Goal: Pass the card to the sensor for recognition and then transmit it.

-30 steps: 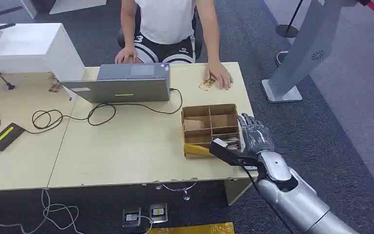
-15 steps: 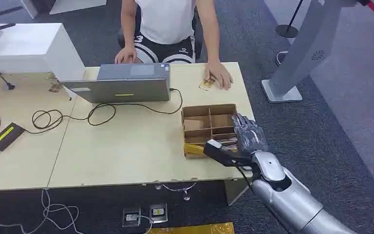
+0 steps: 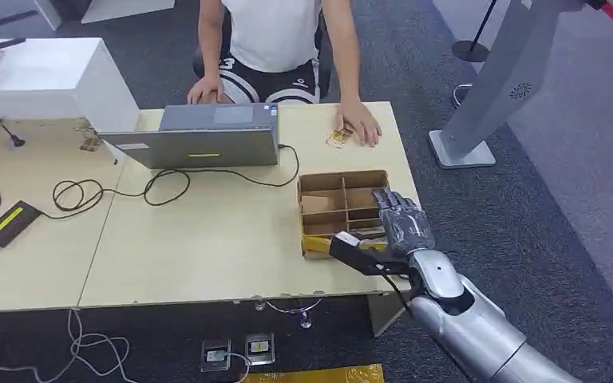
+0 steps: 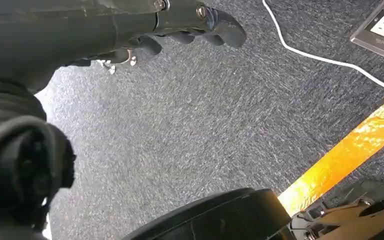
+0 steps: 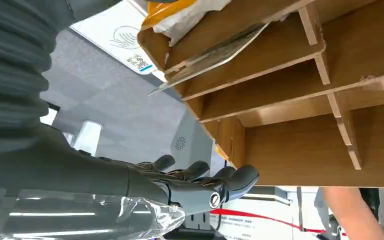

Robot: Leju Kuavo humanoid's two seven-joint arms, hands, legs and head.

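Hovering over the wooden box [image 3: 343, 209], right robot hand [image 3: 399, 223] spread, empty, wrist view showing cards [image 5: 215, 55] inside.

Very little can be read here. The person's dark shorts [image 3: 265, 77] have a white number on them that looks like a 3, with a small round white mark [image 3: 299, 80] on the other leg. In the right wrist view, a white sensor [image 5: 116, 36] shows a round grey logo with curved lines and a small blue and black printed patch, but the words are too tiny to read. The grey stand [image 3: 501, 80] has a round dotted mark and no letters.
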